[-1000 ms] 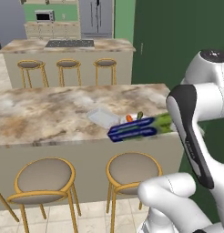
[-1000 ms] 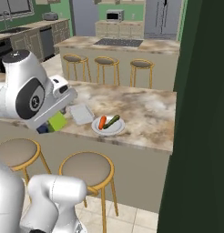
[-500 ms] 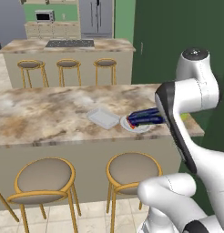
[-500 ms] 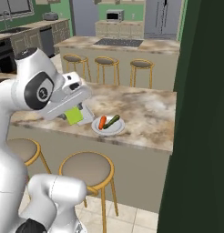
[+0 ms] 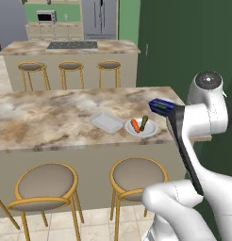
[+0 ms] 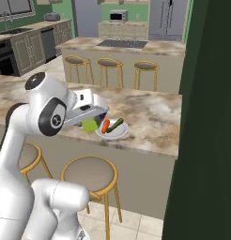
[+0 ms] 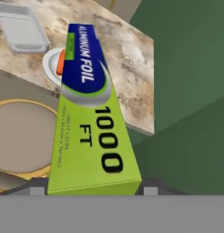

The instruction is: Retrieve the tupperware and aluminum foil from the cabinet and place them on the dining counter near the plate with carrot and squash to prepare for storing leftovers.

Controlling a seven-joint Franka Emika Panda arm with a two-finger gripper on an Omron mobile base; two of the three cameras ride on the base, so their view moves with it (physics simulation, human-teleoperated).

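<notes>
even, bright rendered light; slightly soft.

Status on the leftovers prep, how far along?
Done: the clear rectangular tupperware sits on the marbled dining counter beside the white plate with carrot and squash. In hand: the hand grips the blue and green aluminum foil box above the counter's end. Left: set it down near the plate.
</notes>
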